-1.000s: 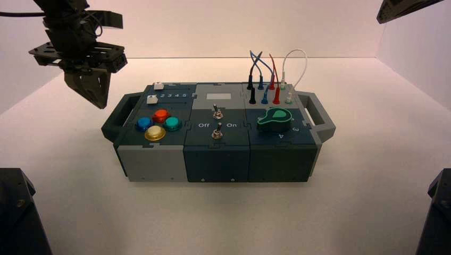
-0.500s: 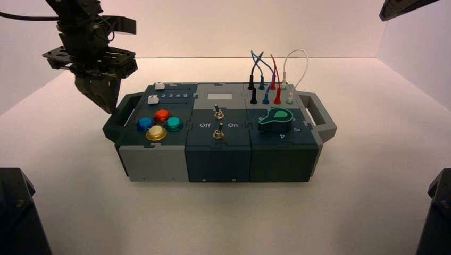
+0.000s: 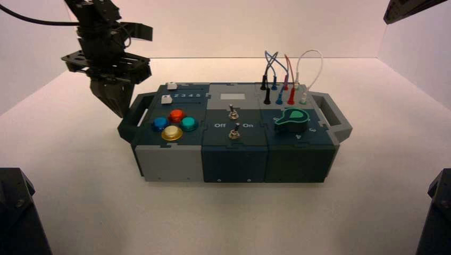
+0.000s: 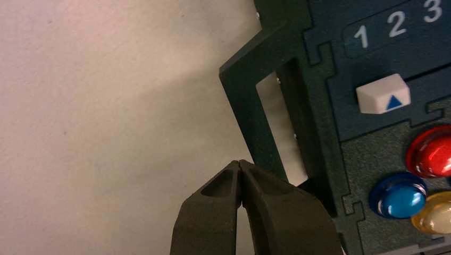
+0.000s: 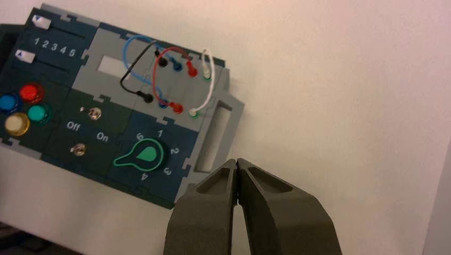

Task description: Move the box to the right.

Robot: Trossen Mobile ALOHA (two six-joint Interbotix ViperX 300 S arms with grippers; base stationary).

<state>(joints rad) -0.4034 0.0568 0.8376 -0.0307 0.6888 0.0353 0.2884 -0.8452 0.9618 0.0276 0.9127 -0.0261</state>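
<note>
The box [image 3: 234,133], dark teal and grey with side handles, sits centrally on the tabletop [image 3: 372,212]. The left tool [image 3: 118,103], fingers together, contacts the left handle [image 3: 133,114]. Since the earlier frame, box and tool have shifted rightward. The right tool [image 5: 237,166] is closed, raised.
</note>
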